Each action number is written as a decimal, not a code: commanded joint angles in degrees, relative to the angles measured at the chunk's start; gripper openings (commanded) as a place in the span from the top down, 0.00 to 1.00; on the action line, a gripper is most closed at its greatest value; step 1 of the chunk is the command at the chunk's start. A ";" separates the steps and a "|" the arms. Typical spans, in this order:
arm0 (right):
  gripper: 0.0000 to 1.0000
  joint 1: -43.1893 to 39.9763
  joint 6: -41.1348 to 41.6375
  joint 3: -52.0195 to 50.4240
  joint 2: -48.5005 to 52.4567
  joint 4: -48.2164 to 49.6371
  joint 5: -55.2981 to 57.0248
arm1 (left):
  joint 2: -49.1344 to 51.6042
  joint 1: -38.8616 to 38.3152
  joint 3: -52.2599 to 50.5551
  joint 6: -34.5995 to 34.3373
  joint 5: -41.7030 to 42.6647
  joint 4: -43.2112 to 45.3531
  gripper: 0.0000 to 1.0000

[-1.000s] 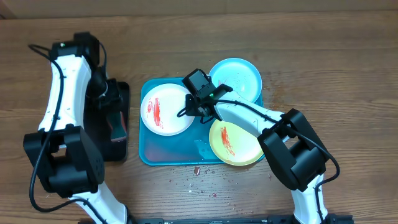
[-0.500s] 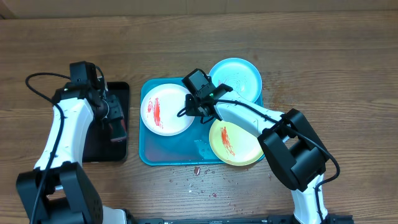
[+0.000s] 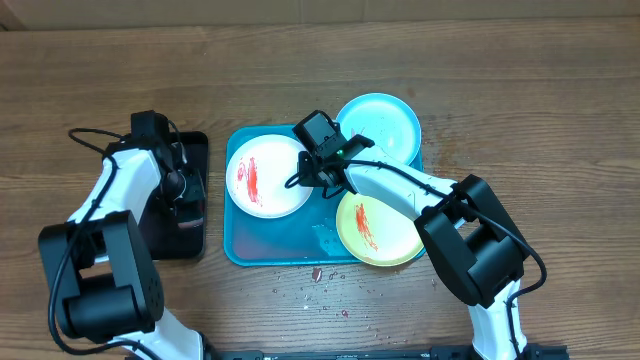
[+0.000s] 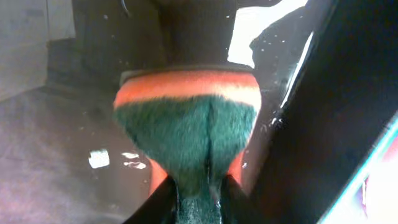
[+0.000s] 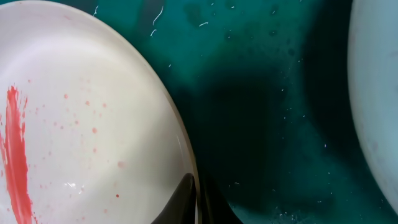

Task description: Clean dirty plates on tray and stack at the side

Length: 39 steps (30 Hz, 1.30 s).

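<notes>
Where the right gripper meets the cream plate, its two fingers are pressed onto the rim, one above and one below, so the plate edge is pinched between them. Beyond the fingers lies the wet floor of the teal tray. The edge of the blue plate shows at the far right, apart from the cream plate.

From overhead, the right gripper sits at the right edge of the cream plate, which lies in the left half of the teal tray. The right arm runs between the blue plate and the yellow-green plate, covering part of the latter's upper edge. The blue plate overhangs the tray's far right corner. The yellow-green plate lies over the near right corner.

The left gripper is clamped on a sponge, whose green scouring face and orange body bulge above the fingers. From overhead, the left gripper stands over the black tray, just left of the teal tray. Crumbs lie on the table just in front of the teal tray.

The cream plate has a white centre with a vertical red streak and fine red specks beside it. The yellow-green plate carries a red smear near its centre.
</notes>
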 commanded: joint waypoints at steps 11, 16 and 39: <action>0.96 0.11 -0.02 0.94 1.46 -0.04 0.72 | 4.63 -0.02 1.44 0.48 1.31 0.74 0.96; 0.96 0.11 -0.04 0.94 1.44 0.20 -1.09 | 3.96 -0.02 11.10 1.25 1.31 -6.56 0.96; 0.96 -6.19 -0.22 0.94 1.44 -3.19 -13.44 | 4.04 -15.10 14.38 4.79 9.40 -4.46 0.96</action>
